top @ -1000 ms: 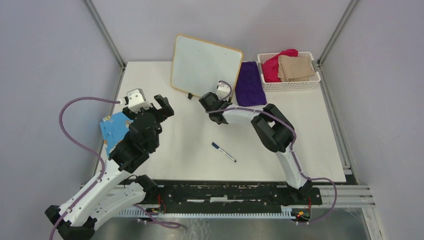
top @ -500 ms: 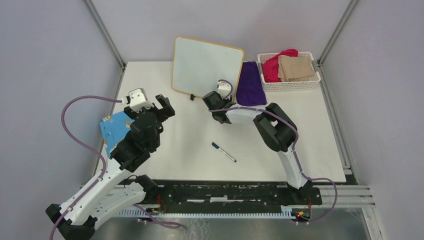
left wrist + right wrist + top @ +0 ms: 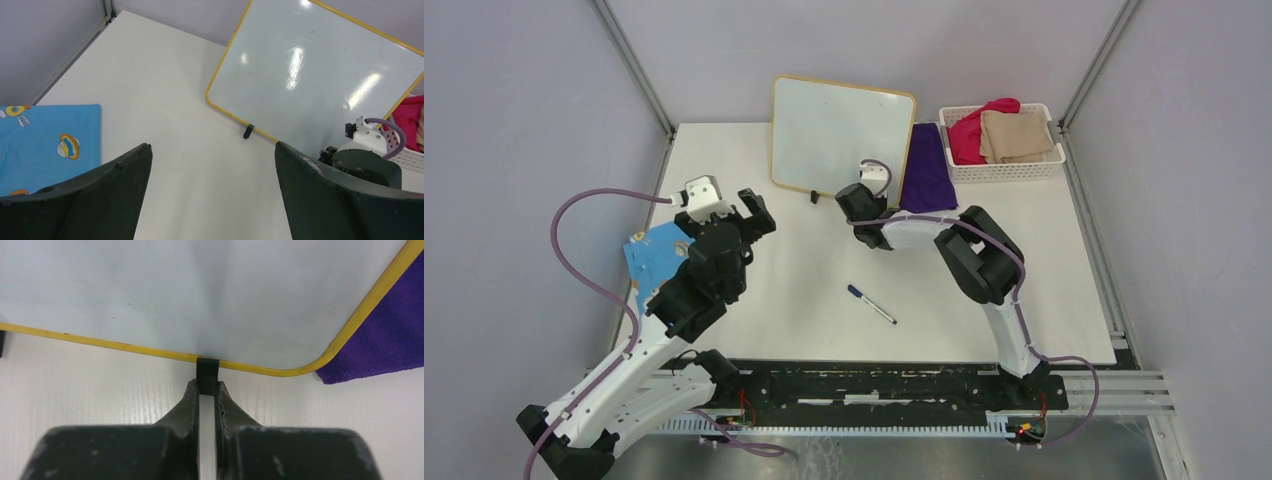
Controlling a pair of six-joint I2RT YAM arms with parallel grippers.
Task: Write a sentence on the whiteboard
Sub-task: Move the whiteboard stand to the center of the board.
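The whiteboard [image 3: 839, 135] stands tilted at the back of the table, with a yellow frame and a blank white face; no sentence shows on it. My right gripper [image 3: 206, 385] is shut on the board's small black foot [image 3: 207, 374] at its lower edge, near the rounded right corner. From above, the right gripper [image 3: 854, 197] sits at the board's bottom right. My left gripper [image 3: 212, 147] is open and holds nothing, hovering over bare table left of the whiteboard [image 3: 310, 75]. A blue-capped marker [image 3: 871, 304] lies loose on the table in front.
A blue patterned card [image 3: 656, 258] lies at the table's left edge beside my left arm. A purple cloth [image 3: 924, 168] lies right of the board. A white basket [image 3: 1009, 172] with red and tan cloths sits at the back right.
My right gripper has closed on the board's black foot. It and the board have shifted slightly to the right. The left arm has barely moved.
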